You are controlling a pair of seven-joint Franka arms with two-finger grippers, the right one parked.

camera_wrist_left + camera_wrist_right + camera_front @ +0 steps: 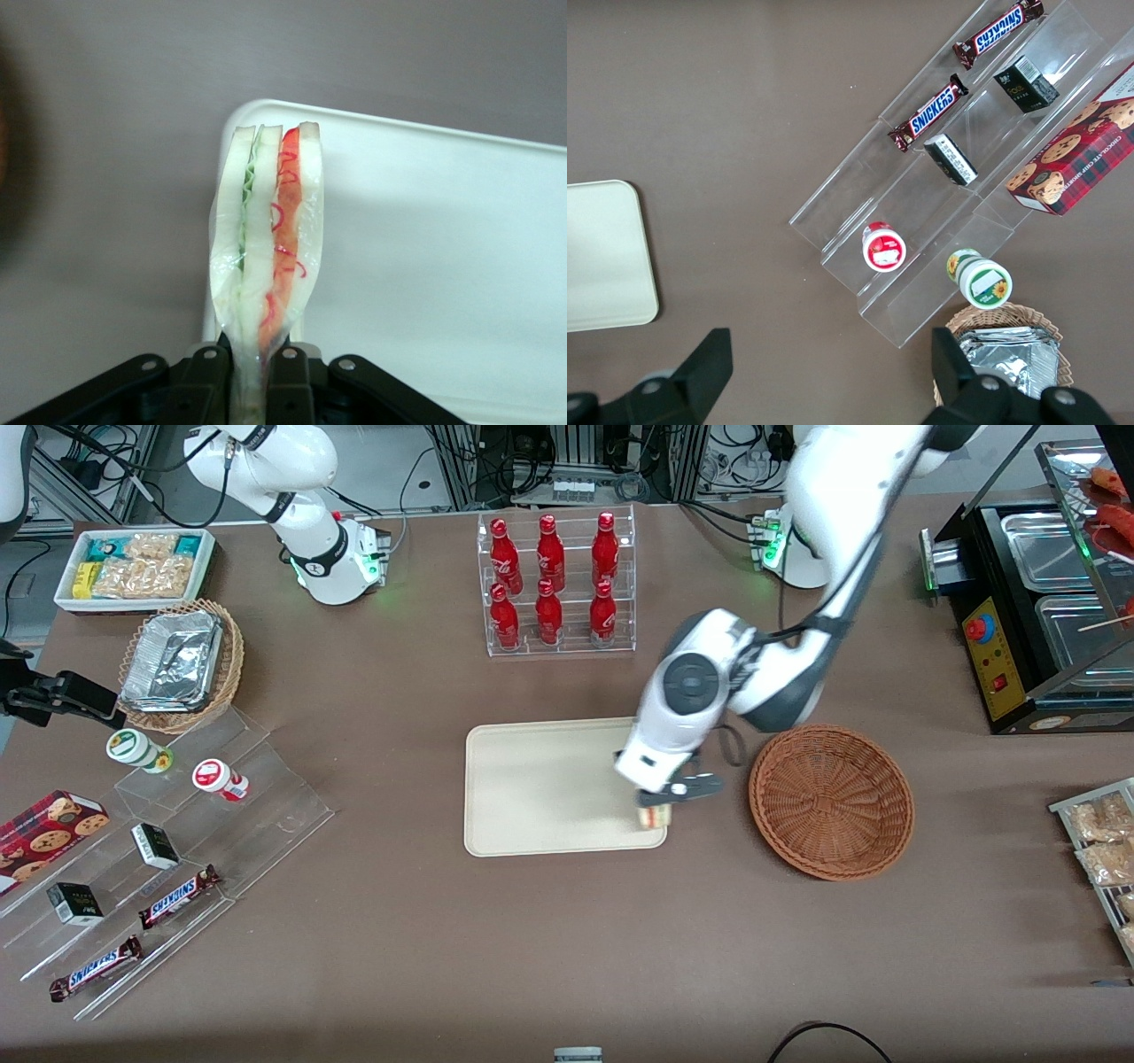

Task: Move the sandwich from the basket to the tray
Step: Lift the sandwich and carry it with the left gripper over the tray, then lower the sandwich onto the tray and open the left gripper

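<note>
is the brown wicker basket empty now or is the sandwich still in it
Empty. The basket shows only bare weave. The sandwich is pinched in the claw, over the tray corner.

You had one sandwich (653,815), one tray (540,788), two baskets (831,801), six red bottles (550,580), two Snickers bars (180,895), two cups (219,778), two dark boxes (155,845) and one cookie box (49,828).
</note>
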